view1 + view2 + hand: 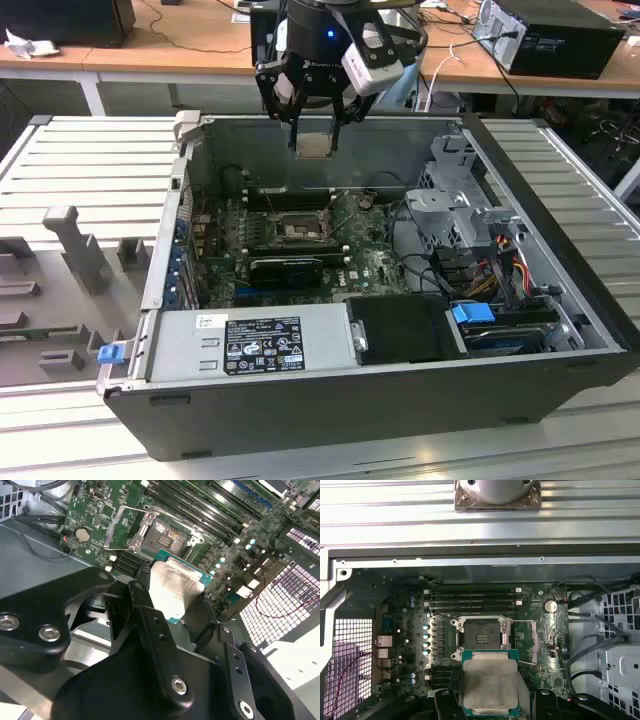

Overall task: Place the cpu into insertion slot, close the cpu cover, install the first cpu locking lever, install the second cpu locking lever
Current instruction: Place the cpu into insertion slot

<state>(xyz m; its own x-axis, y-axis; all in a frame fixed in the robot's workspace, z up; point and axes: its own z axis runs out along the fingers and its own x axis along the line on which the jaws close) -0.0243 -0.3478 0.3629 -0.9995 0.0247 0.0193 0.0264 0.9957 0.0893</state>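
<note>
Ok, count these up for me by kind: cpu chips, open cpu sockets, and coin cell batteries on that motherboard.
cpu: 1
insertion slot: 1
coin cell battery: 1
Total: 3

The black pincer (172,600) grips the flat silver chip (175,582) by two edges. The open square socket (161,534) sits on the green board (95,507) nearby.

Open computer case (330,410) holds a grey power supply (250,345) along its near wall, drive cage (455,195) at the exterior view's right.
</note>
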